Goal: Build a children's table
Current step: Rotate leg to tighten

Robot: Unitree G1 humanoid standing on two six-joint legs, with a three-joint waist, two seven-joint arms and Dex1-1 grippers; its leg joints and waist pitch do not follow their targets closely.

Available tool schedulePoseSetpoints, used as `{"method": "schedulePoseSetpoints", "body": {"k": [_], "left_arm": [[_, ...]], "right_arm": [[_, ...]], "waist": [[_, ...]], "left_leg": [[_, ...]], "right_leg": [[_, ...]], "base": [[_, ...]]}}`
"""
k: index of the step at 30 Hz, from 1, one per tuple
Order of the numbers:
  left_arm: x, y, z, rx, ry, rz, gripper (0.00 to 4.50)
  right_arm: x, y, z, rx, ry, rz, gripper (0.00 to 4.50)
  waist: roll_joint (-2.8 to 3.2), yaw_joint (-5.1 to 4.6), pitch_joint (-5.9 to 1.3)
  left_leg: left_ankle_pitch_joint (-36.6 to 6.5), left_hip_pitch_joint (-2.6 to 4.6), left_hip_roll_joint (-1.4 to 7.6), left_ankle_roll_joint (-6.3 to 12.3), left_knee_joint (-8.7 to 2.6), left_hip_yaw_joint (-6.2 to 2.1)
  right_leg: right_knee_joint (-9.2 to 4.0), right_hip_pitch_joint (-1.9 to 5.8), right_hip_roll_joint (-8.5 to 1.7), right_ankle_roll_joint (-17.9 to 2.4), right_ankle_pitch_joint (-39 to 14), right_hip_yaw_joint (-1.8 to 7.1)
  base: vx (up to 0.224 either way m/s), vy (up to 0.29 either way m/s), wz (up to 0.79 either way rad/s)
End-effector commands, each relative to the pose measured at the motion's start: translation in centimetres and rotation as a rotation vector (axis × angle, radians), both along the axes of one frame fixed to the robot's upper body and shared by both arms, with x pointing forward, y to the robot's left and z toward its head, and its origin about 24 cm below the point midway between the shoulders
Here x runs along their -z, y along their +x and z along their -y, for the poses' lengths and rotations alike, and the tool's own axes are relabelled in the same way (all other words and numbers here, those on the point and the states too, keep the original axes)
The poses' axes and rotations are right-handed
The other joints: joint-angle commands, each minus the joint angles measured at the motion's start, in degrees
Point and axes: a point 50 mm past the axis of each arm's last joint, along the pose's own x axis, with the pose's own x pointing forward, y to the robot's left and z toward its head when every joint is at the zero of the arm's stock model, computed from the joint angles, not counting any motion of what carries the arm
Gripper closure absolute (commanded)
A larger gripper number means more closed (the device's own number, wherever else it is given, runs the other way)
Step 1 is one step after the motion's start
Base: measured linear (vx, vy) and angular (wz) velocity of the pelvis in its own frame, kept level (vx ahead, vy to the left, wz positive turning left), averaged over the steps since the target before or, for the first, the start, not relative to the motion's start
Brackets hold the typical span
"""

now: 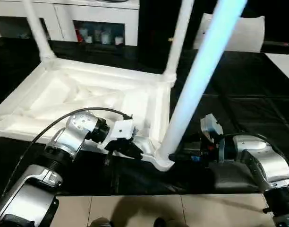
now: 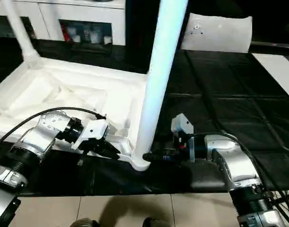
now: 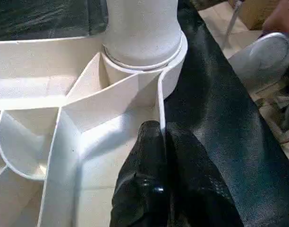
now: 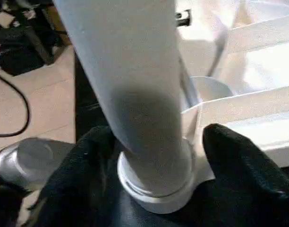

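1. The tabletop (image 1: 78, 101) is lying upside down on the black mat (image 1: 239, 109), its ribbed underside facing up.
2. A leg (image 1: 201, 75) is standing in the tabletop's near corner socket (image 1: 164, 161), leaning a little away from upright.
3. Two more legs are rising from the tabletop's far corners: one (image 1: 36, 28) at the far left, one (image 1: 178, 40) at the far right.
4. The left gripper (image 3: 158, 142) is pinching the tabletop's near rim just beside the socket, its black fingers (image 3: 144, 156) pressed together on the thin wall.
5. The right gripper (image 4: 156, 142) is sitting at the socket on the side away from the left gripper, its fingers (image 4: 234, 156) spread apart on either side of the leg's base.
6. A white chair back is standing behind the mat's far edge.
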Motion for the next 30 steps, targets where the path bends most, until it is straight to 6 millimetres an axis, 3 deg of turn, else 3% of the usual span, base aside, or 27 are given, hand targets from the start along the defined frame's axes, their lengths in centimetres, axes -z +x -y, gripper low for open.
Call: {"method": "schedulePoseSetpoints", "body": {"k": [1, 10, 15, 19, 22, 24, 26, 27, 29, 30], "left_arm": [[0.4, -0.6, 1.0, 0.105, 0.038, -0.024, 4.5], [0.3, -0.7, 1.3, 0.128, 0.026, -0.034, 4.5], [0.4, -0.7, 1.1, 0.109, 0.021, -0.041, 4.5], [0.5, -0.3, 1.2, 0.008, -0.016, -0.041, 4.5], [0.9, 0.3, 2.2, -0.166, -0.057, -0.023, 4.5], [0.9, 0.6, 2.9, -0.237, -0.099, -0.03, 4.5], [0.9, 0.7, 3.9, -0.303, -0.132, -0.033, 4.5], [0.9, 0.8, 4.9, -0.363, -0.15, -0.035, 4.5], [1.0, 0.8, 5.4, -0.389, -0.156, -0.038, 4.5], [0.9, 1.0, 6.0, -0.427, -0.164, -0.032, 4.5]], "right_arm": [[-0.4, 0.2, 0.0, -0.02, -0.002, 0.005, 1.71], [-0.3, 0.3, -1.0, -0.072, 0.007, -0.006, 2.43], [-0.2, 0.2, -1.2, -0.077, 0.021, -0.024, 2.55], [-0.1, -0.2, -1.8, -0.002, 0.078, -0.067, 2.58], [1.2, -0.1, -3.5, 0.192, 0.064, -0.037, 2.58], [1.8, 0.1, -4.5, 0.277, 0.057, -0.041, 2.58], [2.2, 0.4, -5.8, 0.363, 0.063, -0.054, 2.59], [2.5, 0.7, -7.2, 0.442, 0.076, -0.068, 2.59], [2.5, 0.9, -7.8, 0.474, 0.081, -0.075, 2.6], [2.5, 1.2, -8.8, 0.518, 0.085, -0.08, 2.61]], "waist": [[-0.16, -0.07, -3.85], [-0.18, 0.16, -3.73], [-0.12, 0.2, -3.74], [-0.01, 0.22, -3.57], [-0.11, -0.1, -3.18], [-0.15, -0.99, -2.56], [-0.26, -1.63, -2.46], [-0.36, -2.3, -2.28], [-0.03, -3.31, -2.07], [-0.12, -4.02, -2.17]], "left_leg": [[-6.8, 0.17, 2.66, 4.84, -3.43, -0.2], [-7.3, 0.22, 2.66, 4.27, -3.5, -0.22], [-7.2, 0.2, 2.61, 4.22, -3.5, -0.22], [-7.6, 0.21, 2.56, 3.99, -3.57, -0.2], [-10.2, 0.4, 2.48, 2.76, -3.82, -0.43], [-14.5, 0.77, 2.12, 0.93, -4.04, -0.8], [-15.8, 0.74, 1.86, 0.15, -4.03, -1.21], [-17.2, 0.78, 2.0, -0.12, -4.08, -1.46], [-20.7, 0.88, 1.89, -0.67, -4.06, -1.92], [-22.0, 0.96, 1.78, -0.18, -4.01, -2.04]], "right_leg": [[-3.17, 3.41, -4.76, -11.4, -15.1, 2.93], [-3.37, 3.36, -4.77, -10.8, -16.7, 2.94], [-3.43, 3.37, -4.74, -10.5, -17.0, 2.89], [-3.69, 3.35, -4.66, -10.1, -18.0, 2.88], [-4.23, 2.92, -4.87, -8.8, -23.3, 2.84], [-5.53, 2.46, -5.0, -5.5, -34.2, 2.42], [-6.26, 2.39, -5.12, -3.2, -39.5, 2.07], [-6.49, 2.1, -5.18, -2.5, -41.0, 1.9], [-7.07, 1.81, -5.16, -1.7, -43.1, 1.34], [-7.33, 1.96, -5.16, -1.4, -42.7, 1.17]], "base": [[0.0, 0.0, 0.0], [0.0, 0.0, 0.0], [0.0, 0.0, 0.0], [0.0, 0.0, 0.0], [0.0, 0.0, 0.0], [0.0, 0.0, 0.0], [0.0, 0.0, 0.0], [0.0, 0.0, 0.0], [0.0, 0.0, 0.0], [0.0, 0.0, 0.0]]}}
